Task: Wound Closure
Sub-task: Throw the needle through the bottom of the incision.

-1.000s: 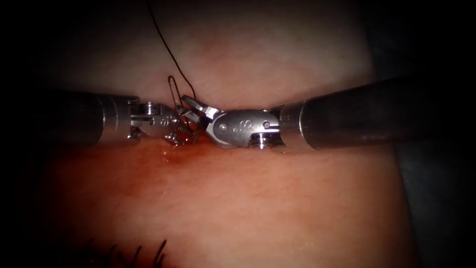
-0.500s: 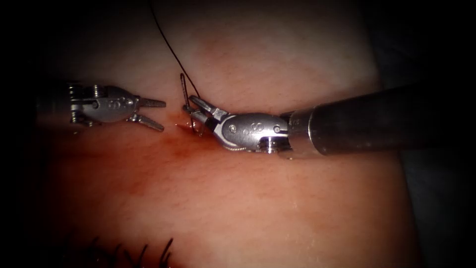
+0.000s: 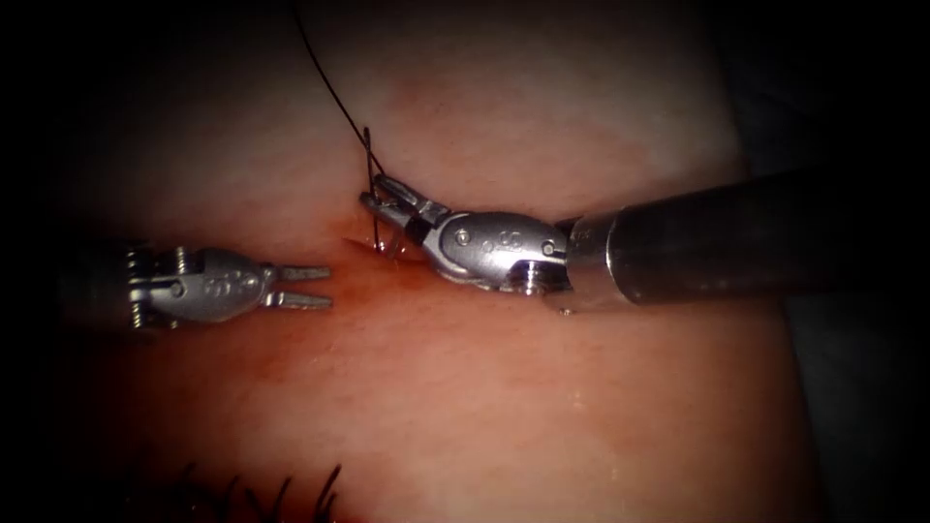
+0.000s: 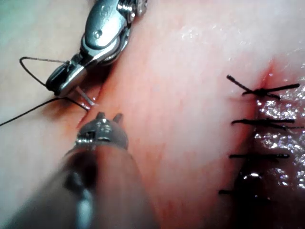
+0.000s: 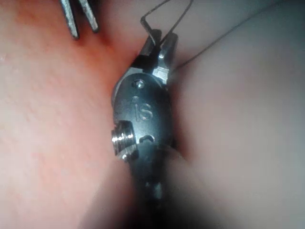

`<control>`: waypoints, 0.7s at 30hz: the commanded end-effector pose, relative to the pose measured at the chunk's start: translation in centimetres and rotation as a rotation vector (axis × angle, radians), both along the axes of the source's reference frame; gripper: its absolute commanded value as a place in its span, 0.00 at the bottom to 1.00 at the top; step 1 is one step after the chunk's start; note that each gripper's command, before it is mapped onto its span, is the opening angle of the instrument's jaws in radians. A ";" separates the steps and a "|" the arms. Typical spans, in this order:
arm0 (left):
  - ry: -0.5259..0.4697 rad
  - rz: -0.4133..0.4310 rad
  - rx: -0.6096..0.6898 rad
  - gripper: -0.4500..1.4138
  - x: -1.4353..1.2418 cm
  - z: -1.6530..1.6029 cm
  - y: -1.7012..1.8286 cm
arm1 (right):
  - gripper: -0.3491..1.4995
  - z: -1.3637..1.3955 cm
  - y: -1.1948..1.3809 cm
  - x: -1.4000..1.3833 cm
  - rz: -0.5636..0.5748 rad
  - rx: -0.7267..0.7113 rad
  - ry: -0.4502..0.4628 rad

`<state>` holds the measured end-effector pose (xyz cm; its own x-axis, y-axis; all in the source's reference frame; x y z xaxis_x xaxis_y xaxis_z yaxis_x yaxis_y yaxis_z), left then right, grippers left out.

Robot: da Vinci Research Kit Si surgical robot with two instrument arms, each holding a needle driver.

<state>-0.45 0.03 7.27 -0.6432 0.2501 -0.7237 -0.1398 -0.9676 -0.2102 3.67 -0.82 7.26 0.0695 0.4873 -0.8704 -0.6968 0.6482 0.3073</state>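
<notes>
Held the needle (image 3: pixel 367 145) mid-curve in the right tool (image 3: pixel 373 191), clenched, tip at the tissue (image 3: pixel 484 387) with entry unclear, left tool (image 3: pixel 302 288) backed off leftward, spread and empty: likely handover done, calling for a steady grip.

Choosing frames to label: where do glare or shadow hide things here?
Endoscope view: the dark surround hides the shaft of the left tool; its open, empty jaws are lit. Left wrist view: glare on the wet stitches; the right tool plainly grips the needle mid-curve, tip at the tissue, depth unclear. Right wrist view: its shaft lies in shadow.
</notes>
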 end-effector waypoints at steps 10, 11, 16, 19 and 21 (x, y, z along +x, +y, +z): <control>0.015 0.010 -0.001 0.23 -0.15 0.11 -0.16 | 0.00 0.06 0.06 0.03 0.034 0.041 0.015; 0.017 0.009 0.000 0.23 -0.14 0.12 -0.16 | 0.00 0.06 0.06 0.03 0.029 0.046 0.021; 0.024 0.014 0.001 0.23 -0.14 0.18 -0.16 | 0.00 0.06 0.08 0.02 0.013 0.073 0.048; 0.029 0.027 -0.001 0.23 -0.15 0.23 -0.18 | 0.00 0.07 0.11 0.01 0.012 0.095 0.074; 0.034 0.030 0.005 0.23 -0.16 0.28 -0.19 | 0.00 0.08 0.13 0.01 0.011 0.108 0.090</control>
<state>-0.55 -0.15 7.51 -0.6755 0.2315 -0.7000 -0.1146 -0.9709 -0.2105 3.61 -0.67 7.29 -0.0156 0.5833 -0.8121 -0.6695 0.5972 0.4418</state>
